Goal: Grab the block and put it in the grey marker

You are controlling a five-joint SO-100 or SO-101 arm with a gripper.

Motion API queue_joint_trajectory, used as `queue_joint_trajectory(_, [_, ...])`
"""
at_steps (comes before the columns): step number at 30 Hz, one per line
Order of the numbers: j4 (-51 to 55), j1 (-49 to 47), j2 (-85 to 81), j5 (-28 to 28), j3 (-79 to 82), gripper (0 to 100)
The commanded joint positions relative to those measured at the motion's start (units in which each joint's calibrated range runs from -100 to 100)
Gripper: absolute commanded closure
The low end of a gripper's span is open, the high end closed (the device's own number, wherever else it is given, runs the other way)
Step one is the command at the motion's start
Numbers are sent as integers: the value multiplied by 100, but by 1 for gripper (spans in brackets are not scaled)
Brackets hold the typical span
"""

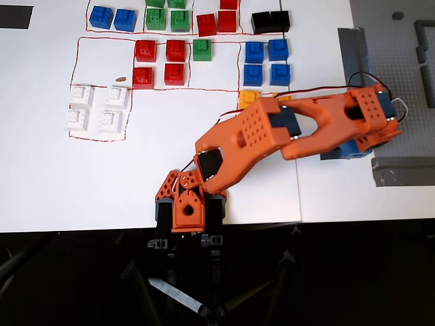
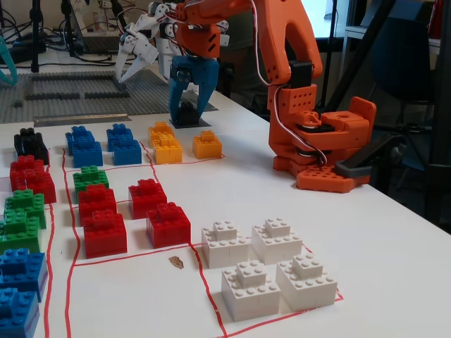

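Note:
My orange arm reaches to the right in the overhead view. Its blue gripper points down over the grey marker, a small dark square patch on the white table. In the fixed view the gripper stands at the far end of the table. Its two jaws straddle the small black block closely on both sides. The block sits low, on the marker. In the overhead view the block is hidden under the gripper.
Coloured bricks lie in red-outlined fields: yellow, blue, red, green, white. A pair of black bricks lies at the back. Grey tape and a grey baseplate border the gripper. A white gripper hangs behind.

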Motion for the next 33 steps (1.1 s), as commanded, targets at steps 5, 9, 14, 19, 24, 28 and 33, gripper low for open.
queue_joint_trajectory(5, [-144, 378, -335, 93, -391, 81])
queue_joint_trajectory(9, [-152, 444, -387, 142, -228, 72])
queue_joint_trajectory(14, [-152, 469, -525, 186, -83, 66])
queue_joint_trajectory(19, [215, 386, -707, 181, -155, 59])
queue_joint_trajectory(24, [1333, 220, -983, 230, -873, 62])
queue_joint_trajectory(28, [1651, 195, -1259, 225, -1308, 72])
queue_joint_trajectory(33, [1675, -30, -1752, 20, -1390, 86])
